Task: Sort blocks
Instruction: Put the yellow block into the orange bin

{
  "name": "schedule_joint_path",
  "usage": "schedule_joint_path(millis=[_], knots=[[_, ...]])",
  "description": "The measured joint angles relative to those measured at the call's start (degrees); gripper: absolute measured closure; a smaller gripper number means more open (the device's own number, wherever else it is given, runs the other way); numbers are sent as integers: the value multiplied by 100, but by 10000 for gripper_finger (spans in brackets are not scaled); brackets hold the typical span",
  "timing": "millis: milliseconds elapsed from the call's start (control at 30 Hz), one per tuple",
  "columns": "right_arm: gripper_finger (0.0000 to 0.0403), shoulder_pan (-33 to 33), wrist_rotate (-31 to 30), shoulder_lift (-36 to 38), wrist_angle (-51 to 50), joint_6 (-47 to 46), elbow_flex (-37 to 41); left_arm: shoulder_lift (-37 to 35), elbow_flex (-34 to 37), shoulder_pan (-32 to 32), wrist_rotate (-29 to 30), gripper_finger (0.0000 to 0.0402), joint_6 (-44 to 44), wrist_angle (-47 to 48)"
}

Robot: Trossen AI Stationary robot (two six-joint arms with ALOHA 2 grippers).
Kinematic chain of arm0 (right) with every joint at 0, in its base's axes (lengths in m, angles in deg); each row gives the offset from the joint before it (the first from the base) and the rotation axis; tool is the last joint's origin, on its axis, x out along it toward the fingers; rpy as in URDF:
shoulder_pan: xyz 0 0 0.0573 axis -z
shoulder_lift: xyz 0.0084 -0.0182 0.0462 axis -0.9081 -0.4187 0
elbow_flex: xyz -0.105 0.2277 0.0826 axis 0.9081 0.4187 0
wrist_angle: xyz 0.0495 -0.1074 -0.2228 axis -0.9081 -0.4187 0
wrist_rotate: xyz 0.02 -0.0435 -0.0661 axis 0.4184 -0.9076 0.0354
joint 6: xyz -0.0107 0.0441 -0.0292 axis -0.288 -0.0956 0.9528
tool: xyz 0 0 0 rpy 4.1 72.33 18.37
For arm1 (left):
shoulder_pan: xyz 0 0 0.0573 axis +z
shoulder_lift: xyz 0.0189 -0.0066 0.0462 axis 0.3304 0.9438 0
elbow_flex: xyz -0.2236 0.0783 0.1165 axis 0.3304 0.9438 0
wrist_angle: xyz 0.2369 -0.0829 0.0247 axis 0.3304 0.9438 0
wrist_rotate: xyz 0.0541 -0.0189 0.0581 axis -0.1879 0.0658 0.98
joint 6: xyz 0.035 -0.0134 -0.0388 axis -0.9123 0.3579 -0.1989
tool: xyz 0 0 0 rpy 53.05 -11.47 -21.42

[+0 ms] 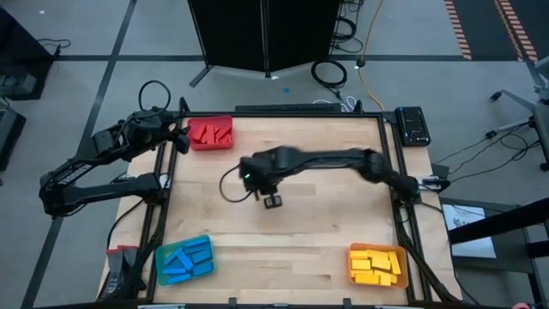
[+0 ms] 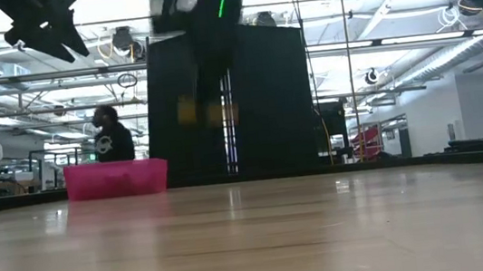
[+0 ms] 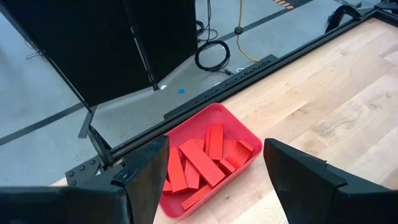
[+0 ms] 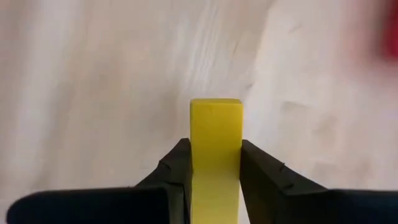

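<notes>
The wooden table (image 1: 300,232) carries three trays: a red tray (image 1: 210,134) of red blocks (image 3: 202,160) at a far corner, a blue tray (image 1: 184,260) of blue blocks and an orange tray (image 1: 377,264) of yellow blocks at the near corners. The right pincer (image 4: 216,163) is over mid-table, clamped on a yellow block (image 4: 216,149). The left pincer (image 3: 214,168) hangs above the red tray, fingers spread wide, holding nothing.

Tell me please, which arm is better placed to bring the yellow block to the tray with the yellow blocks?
The right arm. Its gripper already clamps the yellow block between its fingers, above the middle of the table. The left gripper hangs open over the red tray, far from the yellow tray.
</notes>
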Motion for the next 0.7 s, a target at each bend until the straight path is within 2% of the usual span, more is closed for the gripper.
schedule_joint_path(millis=[167,333,433,533,700], knots=[[324,-165,2,1384,-591,-634,-29,0,0,-1,0,134,2,0],[324,-608,-595,2556,-919,-1513,-28,0,0,-2,-1,134,37,-4],[324,-1036,-1097,3088,-1573,-2185,-41,2,0,-2,-2,134,50,-7],[324,-1540,-1537,3380,-2382,-3289,-3,2,0,-2,-23,134,160,-7],[324,-2537,-1755,4047,-2294,-4671,609,1,0,0,-39,134,352,-19]])
